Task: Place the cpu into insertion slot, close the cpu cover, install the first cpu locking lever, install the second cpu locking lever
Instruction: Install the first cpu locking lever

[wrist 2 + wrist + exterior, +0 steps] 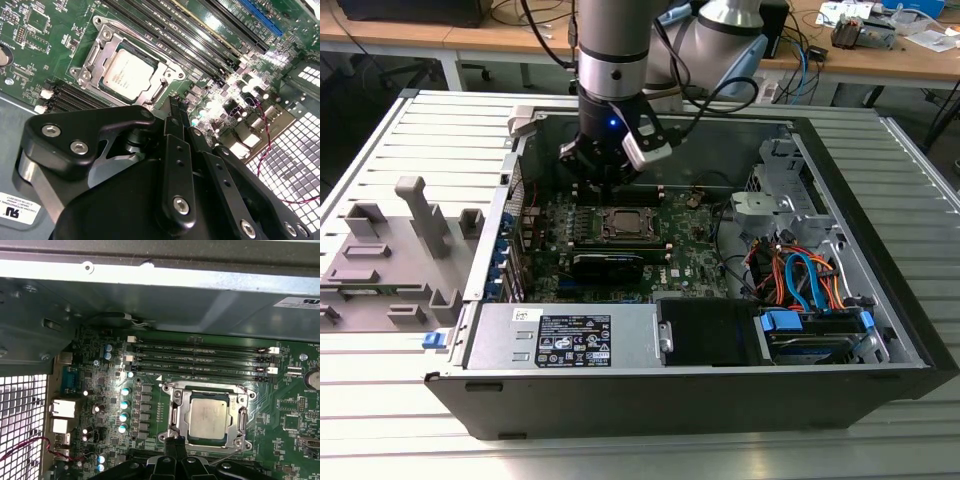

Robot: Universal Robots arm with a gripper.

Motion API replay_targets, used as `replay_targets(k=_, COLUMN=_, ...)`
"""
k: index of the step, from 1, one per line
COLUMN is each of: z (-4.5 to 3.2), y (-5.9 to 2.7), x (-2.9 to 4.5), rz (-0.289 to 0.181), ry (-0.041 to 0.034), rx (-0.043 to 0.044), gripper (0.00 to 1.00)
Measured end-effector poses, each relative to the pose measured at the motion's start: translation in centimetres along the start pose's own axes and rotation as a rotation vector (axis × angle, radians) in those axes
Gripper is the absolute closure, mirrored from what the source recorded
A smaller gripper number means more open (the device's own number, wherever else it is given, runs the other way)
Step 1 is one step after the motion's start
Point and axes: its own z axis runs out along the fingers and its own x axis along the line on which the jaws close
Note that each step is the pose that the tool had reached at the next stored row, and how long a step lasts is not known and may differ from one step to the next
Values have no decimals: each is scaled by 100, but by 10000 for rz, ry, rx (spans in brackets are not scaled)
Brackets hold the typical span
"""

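One cpu [129, 74] sits in the one insertion slot [176, 412], cover [90, 57] shut around it. Gripper [176, 112] jaws clenched, empty, just beside the slot's edge.

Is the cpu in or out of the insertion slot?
In. The cpu lies flat inside the insertion slot, framed by its metal rim in both wrist views.

The cpu [208, 416] sits flat in the slot [176, 412], framed by the closed cover [210, 388]. Memory slots [200, 357] lie parallel just beyond on the green board [150, 390]. The tool [176, 447] hovers at the socket's near edge.
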Motion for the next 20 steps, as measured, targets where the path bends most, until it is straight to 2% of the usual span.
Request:
replay_targets(k=6, z=1, y=2, x=27, rz=0, ry=0, rx=0, gripper=89)
replay_targets(k=20, z=5, y=33, x=153, rz=1, ry=0, rx=1, gripper=89)
